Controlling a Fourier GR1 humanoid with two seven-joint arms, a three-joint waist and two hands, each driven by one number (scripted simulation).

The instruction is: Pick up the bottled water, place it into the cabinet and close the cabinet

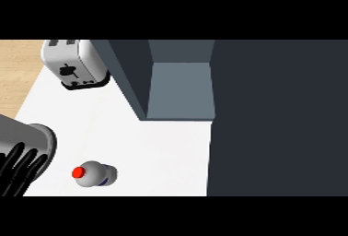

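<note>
Left robot hand (20, 168) at the lower-left edge, cut off by the frame, fingers straight and released, holding nothing; right robot hand out of view; bottled water (94, 174) stands upright on the white surface (156, 152) just beside those fingers, not touching, seen from above so its red cap and body show; cabinet (182, 90) open, interior visible; its dark door (279, 120) fills the right side; toaster (75, 63) at the upper left.

white desk (163, 152); silver toaster (73, 63) with black base at 11 o'clock; dark slate-blue cabinet (180, 87) at 12; whitish bottled water (95, 174) with red cap, blue label at 7; black left robot hand (20, 168).
</note>
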